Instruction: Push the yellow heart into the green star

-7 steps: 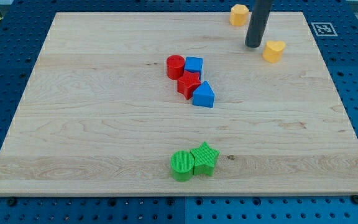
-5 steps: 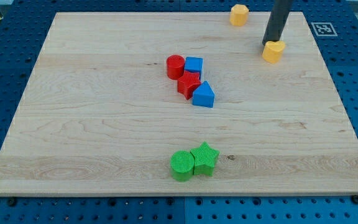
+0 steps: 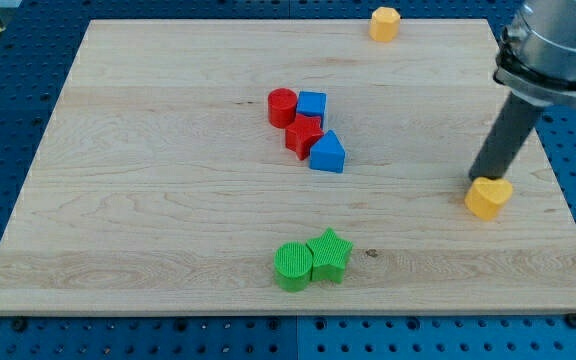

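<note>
A red cylinder (image 3: 282, 106), blue cube (image 3: 312, 104), red block (image 3: 304, 135) and blue triangle (image 3: 328, 152) cluster near the board's (image 3: 148, 200) middle. At 6 o'clock from them sit a green cylinder (image 3: 292, 266) and the green star (image 3: 329, 255), touching. A yellow block (image 3: 385, 22) lies at the top edge. There is no claw: my tip (image 3: 480, 180) touches the yellow heart (image 3: 489, 197) at its 11 o'clock, well apart from the star, at the star's 2 o'clock.

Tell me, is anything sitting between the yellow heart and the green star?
No. In the camera view, only bare wooden board lies between the yellow heart and the green star. My tip touches the heart's top-left edge.
</note>
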Robot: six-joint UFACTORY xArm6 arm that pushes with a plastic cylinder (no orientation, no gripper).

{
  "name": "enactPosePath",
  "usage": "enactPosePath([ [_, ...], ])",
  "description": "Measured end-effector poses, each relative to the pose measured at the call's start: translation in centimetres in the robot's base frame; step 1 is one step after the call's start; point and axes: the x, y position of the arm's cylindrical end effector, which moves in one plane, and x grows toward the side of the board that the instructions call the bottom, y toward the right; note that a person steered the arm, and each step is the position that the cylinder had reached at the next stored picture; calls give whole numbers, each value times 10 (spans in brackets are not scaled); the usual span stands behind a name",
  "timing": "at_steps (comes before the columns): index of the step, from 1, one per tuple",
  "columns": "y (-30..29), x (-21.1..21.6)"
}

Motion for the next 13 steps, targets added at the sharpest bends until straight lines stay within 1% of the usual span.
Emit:
enactPosePath([
  [1,12,37],
  [3,62,42],
  [4,61,60],
  [5,41,63],
  [9,-79,62],
  [10,-87,63],
  [12,-87,85],
  [13,-87,87],
])
